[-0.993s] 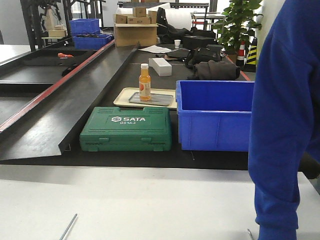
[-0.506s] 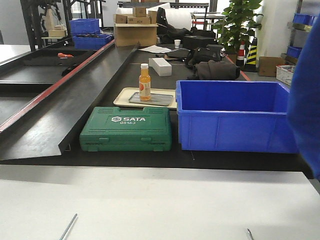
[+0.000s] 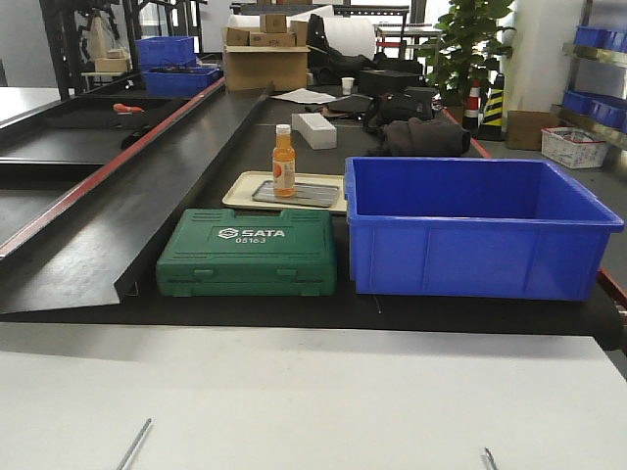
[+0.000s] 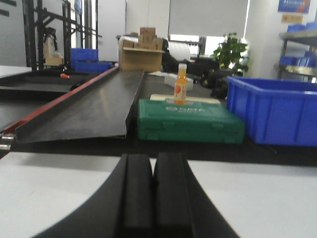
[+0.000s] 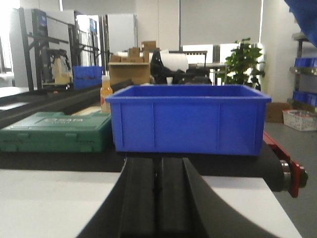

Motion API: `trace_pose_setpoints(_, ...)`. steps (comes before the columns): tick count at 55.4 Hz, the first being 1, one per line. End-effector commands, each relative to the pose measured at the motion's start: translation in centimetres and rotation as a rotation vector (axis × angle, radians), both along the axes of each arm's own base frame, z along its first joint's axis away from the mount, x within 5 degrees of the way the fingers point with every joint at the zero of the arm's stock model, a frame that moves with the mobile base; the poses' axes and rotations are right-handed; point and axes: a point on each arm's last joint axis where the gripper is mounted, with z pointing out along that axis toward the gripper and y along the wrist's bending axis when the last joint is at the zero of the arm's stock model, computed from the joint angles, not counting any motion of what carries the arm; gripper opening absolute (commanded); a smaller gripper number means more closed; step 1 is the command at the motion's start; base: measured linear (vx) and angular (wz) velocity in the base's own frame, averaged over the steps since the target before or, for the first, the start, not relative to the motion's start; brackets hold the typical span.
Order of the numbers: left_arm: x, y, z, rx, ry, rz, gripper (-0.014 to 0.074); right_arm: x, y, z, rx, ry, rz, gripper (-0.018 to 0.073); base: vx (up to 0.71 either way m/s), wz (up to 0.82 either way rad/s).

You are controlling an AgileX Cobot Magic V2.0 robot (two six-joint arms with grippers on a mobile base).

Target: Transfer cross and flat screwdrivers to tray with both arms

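Note:
Two thin steel shafts poke in at the bottom edge of the front view on the white table: one screwdriver (image 3: pixel 133 445) at the left, the other screwdriver (image 3: pixel 488 457) at the right. Their handles are out of frame. A shallow silver-grey tray (image 3: pixel 312 194) lies far back on a cream tray, with an orange bottle (image 3: pixel 284 162) standing on it. My left gripper (image 4: pixel 153 166) is shut with nothing between its fingers, low over the white table. My right gripper (image 5: pixel 159 168) is likewise shut and holds nothing. Neither gripper shows in the front view.
A green SATA tool case (image 3: pixel 249 252) and a deep blue bin (image 3: pixel 470 227) stand on the black belt beyond the white table (image 3: pixel 313 392). The cream tray (image 3: pixel 240 189) sits behind them. A black sloped ramp (image 3: pixel 127 215) runs along the left.
A person's blue sleeve, which covered the right side of the front view, has moved off to the right and out of the frame. The blue bin now shows whole.

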Motion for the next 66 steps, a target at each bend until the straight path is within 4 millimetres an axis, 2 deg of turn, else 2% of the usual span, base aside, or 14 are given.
trace_pose_setpoints(1, -0.9, 0.3, 3.8, -0.053, -0.206, 0.016, 0.0008, -0.5, 0.0, 3.0, 0.004, -0.125, -0.003, -0.0008, 0.00, 0.00)
trace_pose_setpoints(11, -1.7, 0.3, 8.9, -0.055, -0.293, 0.012, 0.0072, -0.4, -0.1, 8.1, -0.009, 0.005, -0.015, -0.0004, 0.00, 0.00)
trace_pose_setpoints(17, -0.6, 0.2, 11.3, -0.042, -0.242, 0.007, 0.0158, 0.6, -0.1, 10.2, -0.039, 0.069, -0.021, 0.0004, 0.00, 0.00)
trace_pose_setpoints(21, 0.7, 0.1, 11.7, -0.011, -0.189, 0.013, 0.0233, 1.9, -0.1, 10.7, -0.042, 0.127, -0.021, 0.0016, 0.00, 0.00)
trace_pose_setpoints(30, 4.4, -0.2, 10.3, 0.022, -0.012, 0.016, 0.0362, 5.1, 0.1, 9.2, -0.004, 0.312, -0.017, 0.0095, 0.00, 0.00)
trace_pose_setpoints(44, 8.5, -0.5, 7.4, 0.038, 0.234, 0.009, 0.0388, 8.8, 0.2, 6.7, 0.016, 0.511, -0.020, 0.0351, 0.00, 0.00)
trace_pose_setpoints(49, 9.9, -0.7, 6.7, 0.048, 0.347, -0.002, 0.0421, 9.9, 0.3, 5.6, 0.014, 0.583, -0.022, 0.0428, 0.00, 0.00)
trace_pose_setpoints(58, 13.8, -1.4, 6.7, 0.146, 0.513, -0.048, 0.0509, 10.9, 0.3, 4.4, 0.010, 0.661, -0.023, 0.0464, 0.00, 0.00)
trace_pose_setpoints(66, 17.9, -2.4, 6.5, 0.186, 0.660, -0.101, 0.0516, 11.1, 0.3, 4.1, 0.009, 0.681, -0.024, 0.0463, 0.00, 0.00)
